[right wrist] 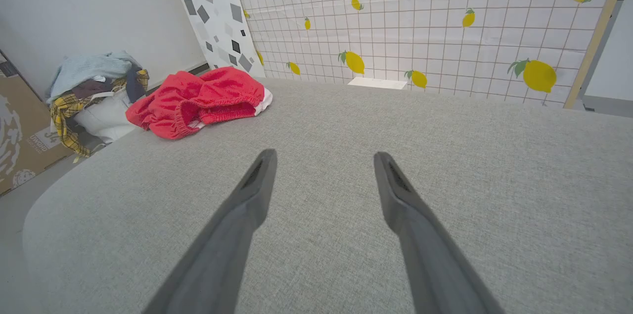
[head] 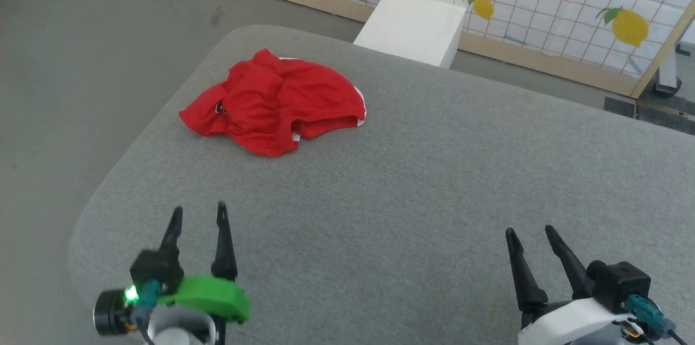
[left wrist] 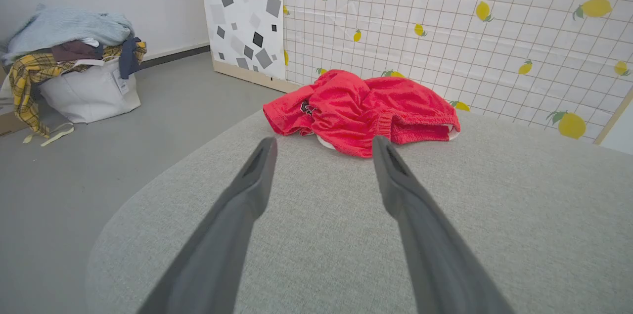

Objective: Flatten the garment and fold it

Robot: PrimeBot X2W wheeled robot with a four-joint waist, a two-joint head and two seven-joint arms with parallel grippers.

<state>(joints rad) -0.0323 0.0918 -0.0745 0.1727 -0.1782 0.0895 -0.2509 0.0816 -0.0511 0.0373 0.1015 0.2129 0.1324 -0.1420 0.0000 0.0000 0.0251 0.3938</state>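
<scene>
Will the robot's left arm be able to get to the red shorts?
Probably yes: the left gripper is open, and bare grey table lies between it and the red shorts.

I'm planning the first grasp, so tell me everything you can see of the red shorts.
The red shorts lie crumpled in a loose heap, not flattened, near the far left corner of the grey fabric-covered table. The cloth looks thin and soft. A gathered elastic waistband faces the robot, white trim peeks out at the edges, and a dark print shows on one fold. Only the table touches them.
</scene>
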